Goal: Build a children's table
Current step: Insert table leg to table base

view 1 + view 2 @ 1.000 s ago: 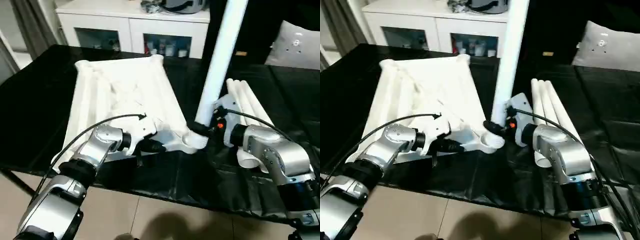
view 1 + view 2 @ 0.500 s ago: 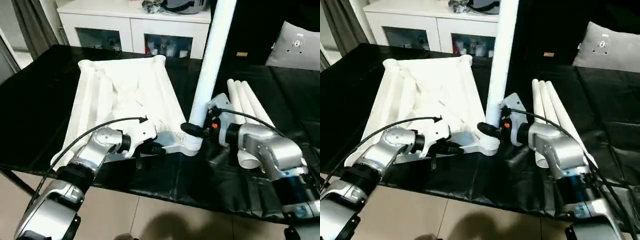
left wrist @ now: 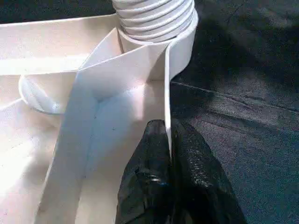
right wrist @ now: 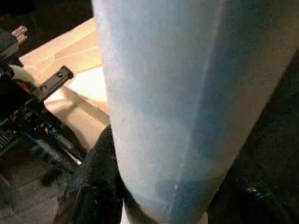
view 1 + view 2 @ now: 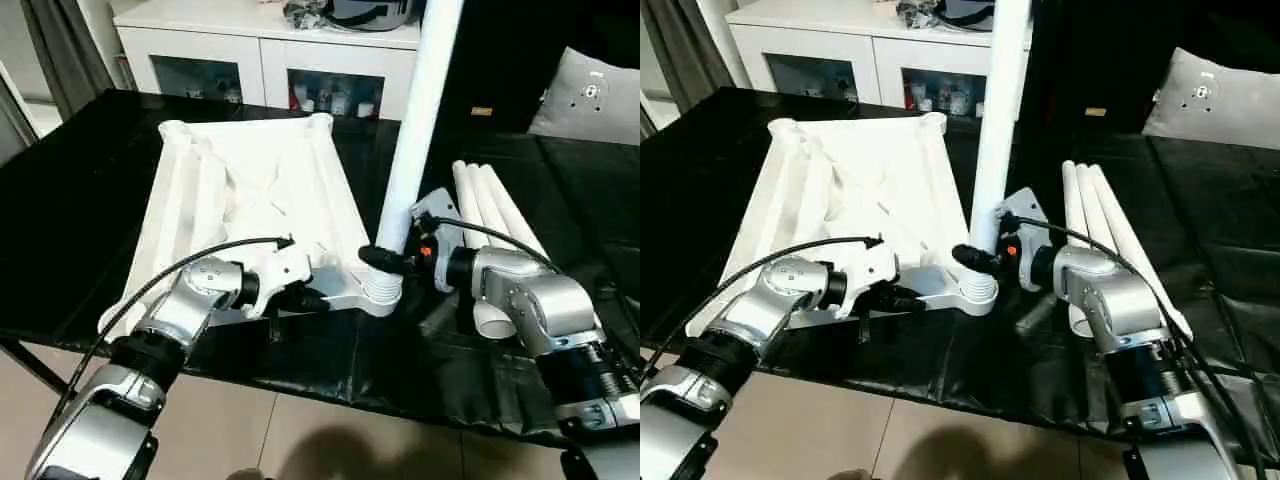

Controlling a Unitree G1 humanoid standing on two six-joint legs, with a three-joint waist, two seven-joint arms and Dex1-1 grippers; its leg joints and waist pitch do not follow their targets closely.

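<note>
Left eye view: the white ribbed plastic table top (image 5: 250,190) lies underside-up on the black table cover (image 5: 60,200). A long white tapered leg (image 5: 412,120) stands upright, threaded end in the near corner socket (image 5: 380,292); three spare white legs (image 5: 490,200) lie just beside. The right gripper (image 5: 388,262) is clamped round the leg's base; the left gripper (image 3: 170,154) pinches the top's rim. Keep the leg vertical while twisting and the rim pinned, so threads seat squarely.

Silver forearms, black cables, black gripper (image 3: 170,186) fingers.
</note>
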